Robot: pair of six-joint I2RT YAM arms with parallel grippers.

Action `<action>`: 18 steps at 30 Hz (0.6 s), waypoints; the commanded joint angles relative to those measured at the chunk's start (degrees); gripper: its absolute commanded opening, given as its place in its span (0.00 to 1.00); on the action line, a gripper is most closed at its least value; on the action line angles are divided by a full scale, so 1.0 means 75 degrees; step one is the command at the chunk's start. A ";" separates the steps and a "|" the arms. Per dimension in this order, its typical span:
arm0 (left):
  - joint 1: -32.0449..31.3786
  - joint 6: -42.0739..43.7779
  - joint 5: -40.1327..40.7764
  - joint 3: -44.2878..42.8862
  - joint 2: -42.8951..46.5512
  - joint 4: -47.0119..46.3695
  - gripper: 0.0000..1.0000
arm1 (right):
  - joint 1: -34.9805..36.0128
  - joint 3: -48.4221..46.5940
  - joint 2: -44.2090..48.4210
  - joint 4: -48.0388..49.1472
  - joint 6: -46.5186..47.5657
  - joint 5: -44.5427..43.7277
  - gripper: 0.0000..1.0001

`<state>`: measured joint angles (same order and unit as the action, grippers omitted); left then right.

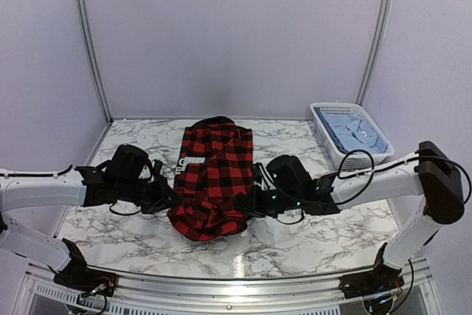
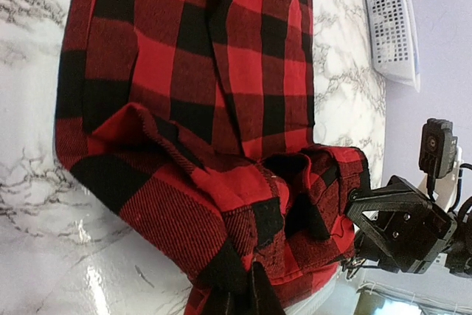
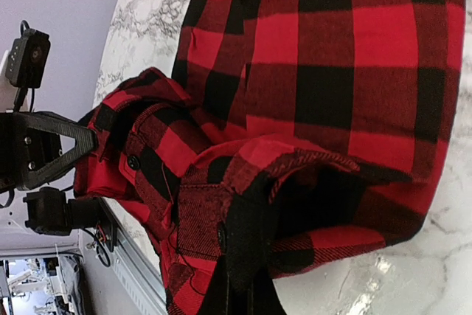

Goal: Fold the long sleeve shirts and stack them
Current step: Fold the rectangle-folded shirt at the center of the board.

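1. Two arms work the cloth from either side. On the left, the left arm [image 1: 37,191] reaches in low over the marble-patterned tabletop [image 1: 310,234]. The left jaws are clenched on a bunched fold at the near-left edge of the red-and-black check shirt [image 1: 214,175], with the dark fingertips [image 2: 258,296] buried in cloth.
2. In the middle, the check shirt lies lengthwise on the tabletop. Its far half is fairly flat and its near end is heaped in loose rolls. It looks like soft, woven, slightly fuzzy flannel: light, limp and not fragile. With no stiffness of its own, it will likely sag and drag from any single pinch. I judge the best holds to be doubled hem or seam edges at both near corners, taken evenly so the fold line comes out straight. A button [image 3: 133,161] shows in the crumple and could snag.
3. Right of it, the right arm [image 1: 376,180] mirrors the left. The right jaws are clamped on a thick layered fold at the near-right edge of the same shirt.
4. Far right, a white plastic lattice basket [image 1: 318,125] stands near the tabletop's far right corner, rigid and perforated. The pale blue shirt [image 1: 354,132] lies in it, its cloth smoother and thinner-looking, well apart from both arms.
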<state>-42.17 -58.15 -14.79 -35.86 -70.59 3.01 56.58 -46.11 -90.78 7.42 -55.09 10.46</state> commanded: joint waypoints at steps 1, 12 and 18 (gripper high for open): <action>0.0371 0.0354 -0.0226 -0.0421 -0.0498 -0.0612 0.06 | -0.0540 -0.0599 -0.0292 -0.0092 0.0622 0.0314 0.00; 0.1191 0.0394 -0.0172 -0.1077 -0.1639 -0.1536 0.05 | -0.1686 -0.1546 -0.1373 0.0176 0.1241 0.0969 0.00; 0.1413 0.0358 -0.0009 -0.1379 -0.2235 -0.1810 0.05 | -0.2201 -0.1852 -0.1870 0.0490 0.1334 0.1281 0.00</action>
<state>-32.80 -56.12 -16.12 -44.12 -84.88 -6.81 42.06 -56.73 -102.65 8.38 -46.65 17.93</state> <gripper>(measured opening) 0.053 0.004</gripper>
